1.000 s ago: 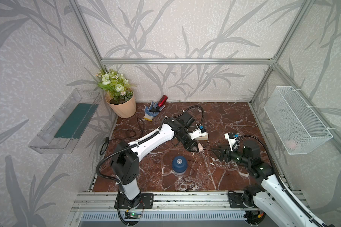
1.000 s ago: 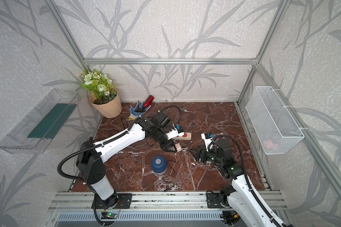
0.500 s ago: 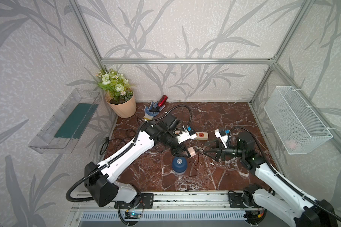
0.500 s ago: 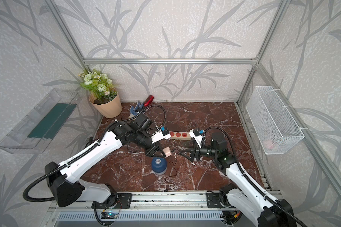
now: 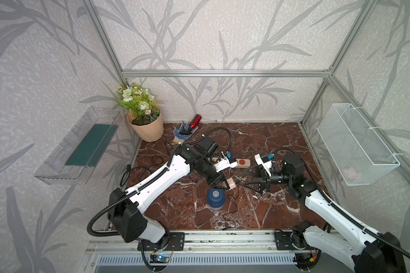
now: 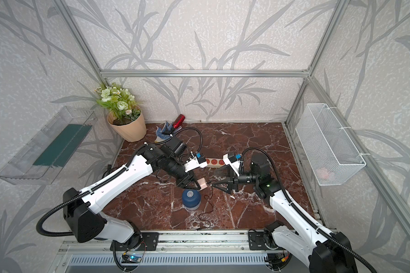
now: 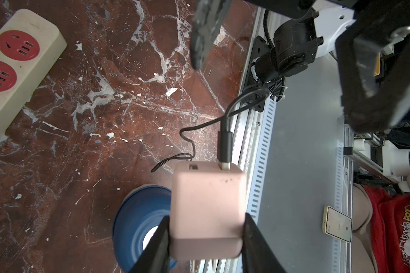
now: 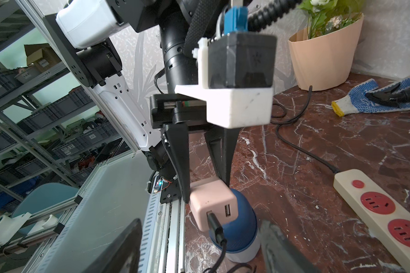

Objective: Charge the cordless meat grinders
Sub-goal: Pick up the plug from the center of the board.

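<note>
A pink charger (image 7: 206, 208) is clamped between the left fingers (image 7: 155, 243), black cable (image 7: 225, 144) plugged in. The meat grinder (image 5: 215, 199) is seen upright on the table (image 5: 258, 212), just beneath those fingers. The right fingers (image 5: 255, 182) are spread wide, empty, near the charger.

The grinder (image 5: 215, 199) stands on the table (image 5: 265, 139), front of centre. Just behind and right of it, raised, the charger block (image 5: 231, 184) sits clamped in the left gripper (image 5: 226, 186) (whether block and grinder touch cannot be told). A cable (image 7: 224, 146) plugged into the block trails past the grinder's right side to the front edge. The right gripper (image 5: 243, 179) faces the block from the right, jaws spread, apart from it. Behind both lies the power strip (image 5: 242, 162). The plant pot (image 5: 148, 128) stands in the back left corner, a glove (image 5: 181, 133) just right of it with a bottle (image 5: 195, 120) partly on it. A shelf (image 5: 76, 151) hangs on the left wall, a wire basket (image 5: 355, 146) on the right
</note>
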